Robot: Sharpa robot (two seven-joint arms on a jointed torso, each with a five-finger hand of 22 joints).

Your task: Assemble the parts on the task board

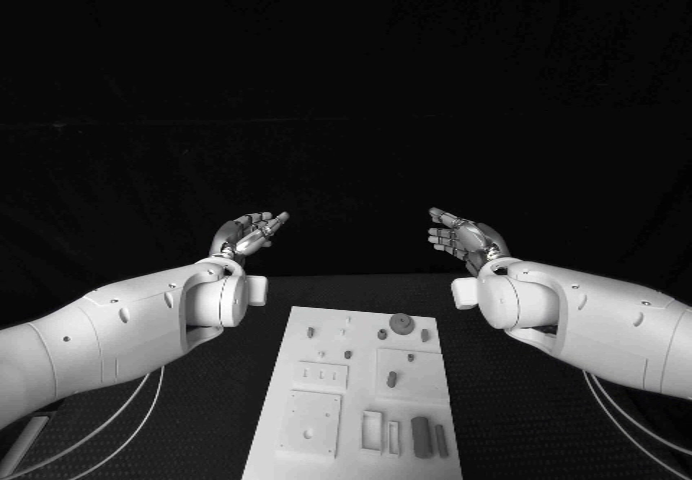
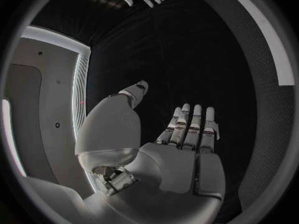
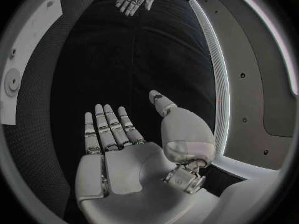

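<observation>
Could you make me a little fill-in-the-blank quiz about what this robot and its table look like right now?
1. Both hands, the left hand and the right hand, hold ____.
2. The task board lies ____ the two arms.
3. The round disc part lies at the board's ____ end from the robot.
4. The hands' palms face ____ other.

Missing words: nothing; between; far; each

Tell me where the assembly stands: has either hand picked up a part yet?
Nothing looks started. The left hand and right hand are both raised beyond the task board, fingers apart, holding nothing. Small parts, such as the round piece and the dark bars, lie loose on the board. Whether any are already seated is unclear. All picking and placing remains.
</observation>
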